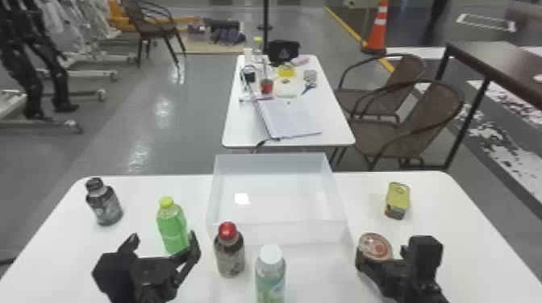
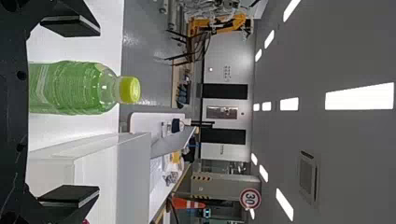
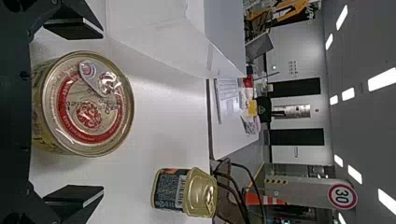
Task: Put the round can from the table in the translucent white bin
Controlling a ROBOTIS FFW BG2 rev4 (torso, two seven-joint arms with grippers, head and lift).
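I have the left gripper (image 1: 164,238) open, fingers well apart; the right gripper (image 1: 381,252) is open too, apparently angled inward.

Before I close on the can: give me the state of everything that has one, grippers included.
round can: lid sealed, outside the bin
right gripper: open, around the can
left gripper: open
bin: open on top
square can: lid sealed
green bottle: upright, capped
red-capped bottle: upright
white-capped bottle: upright
black bottle: upright, capped
notebook: open
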